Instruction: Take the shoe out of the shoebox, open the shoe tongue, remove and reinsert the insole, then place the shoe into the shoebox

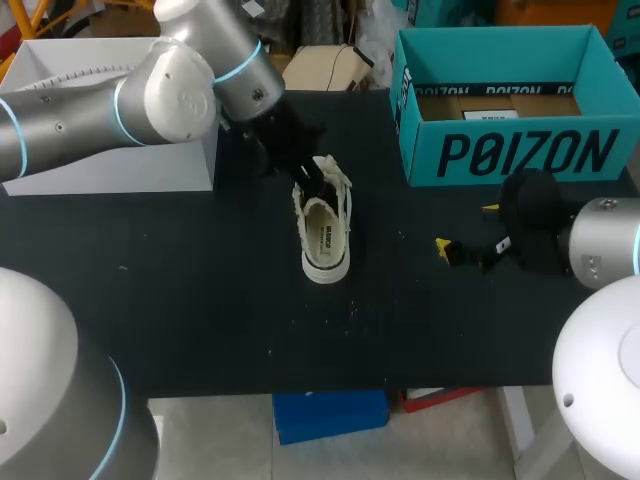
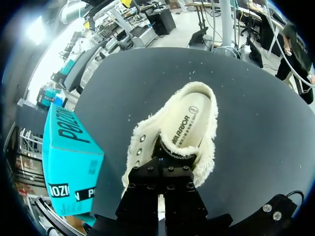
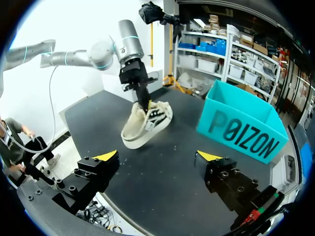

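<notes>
Left tool [image 1: 318, 182] grips shoe [image 1: 326, 238], tongue end (shoe flat); right tool [image 3: 156, 156] apart.

cream shoe [image 1: 325, 240] with black side stripes; teal shoebox [image 1: 520, 152]; black table [image 1: 200, 300]

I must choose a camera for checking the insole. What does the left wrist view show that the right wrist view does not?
Only the left wrist view looks down into the shoe: the insole lies inside it, and eyelets show along the opening. Only the right wrist view shows the left arm whole, the shoe's outer side, and the right end effector, open, with nothing between its yellow tips. Both show the left end effector at the shoe's opening, the teal shoebox and the black table.
</notes>
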Robot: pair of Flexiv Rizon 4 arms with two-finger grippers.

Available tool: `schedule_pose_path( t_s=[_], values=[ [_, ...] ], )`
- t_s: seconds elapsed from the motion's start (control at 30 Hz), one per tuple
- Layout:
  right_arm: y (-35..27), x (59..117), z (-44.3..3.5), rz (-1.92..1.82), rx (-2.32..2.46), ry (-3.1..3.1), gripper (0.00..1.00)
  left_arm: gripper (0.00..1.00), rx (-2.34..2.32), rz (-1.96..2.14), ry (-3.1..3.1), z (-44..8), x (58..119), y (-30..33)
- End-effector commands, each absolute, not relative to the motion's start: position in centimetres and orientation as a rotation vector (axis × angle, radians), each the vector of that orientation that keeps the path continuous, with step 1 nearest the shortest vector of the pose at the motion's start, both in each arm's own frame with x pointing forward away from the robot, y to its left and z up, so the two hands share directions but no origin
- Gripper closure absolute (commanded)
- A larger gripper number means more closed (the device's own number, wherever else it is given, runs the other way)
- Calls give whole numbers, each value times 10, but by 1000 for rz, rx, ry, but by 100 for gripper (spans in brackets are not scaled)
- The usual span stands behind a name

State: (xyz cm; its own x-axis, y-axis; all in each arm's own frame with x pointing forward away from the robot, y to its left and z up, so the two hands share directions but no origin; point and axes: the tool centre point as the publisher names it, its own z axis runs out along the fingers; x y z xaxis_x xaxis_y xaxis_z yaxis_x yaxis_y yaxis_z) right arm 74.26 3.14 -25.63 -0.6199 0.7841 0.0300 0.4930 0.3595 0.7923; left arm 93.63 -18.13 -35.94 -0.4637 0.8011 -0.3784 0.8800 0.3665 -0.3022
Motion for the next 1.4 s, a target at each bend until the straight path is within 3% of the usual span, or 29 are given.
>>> schedule_pose_path(
  t_s=[0.03,0.53,0.57,0.6,0.63,1.07,1.2,1.4],
  values=[
    [32,743,-257,1138,1123,2275,0,100,1513,-680,2449,-347,930,-170],
    [32,743,-257,1138,1123,2275,0,100,932,-976,2650,-292,873,-96],
    [32,743,-257,1138,1123,2275,0,94,883,-977,2675,-291,868,-89],
    [32,743,-257,1138,1123,2275,0,65,843,-989,2727,-292,862,-83],
    [32,743,-257,1138,1123,2275,0,0,814,-999,2768,-292,855,-79],
    [32,743,-257,1138,1123,2275,0,0,814,-999,2768,-292,855,-79],
    [32,743,-257,1138,1123,2275,0,0,533,-1250,2788,-297,853,-76],
    [32,743,-257,1138,1123,2275,0,0,398,-1278,2821,-290,843,-54]
  ],
)
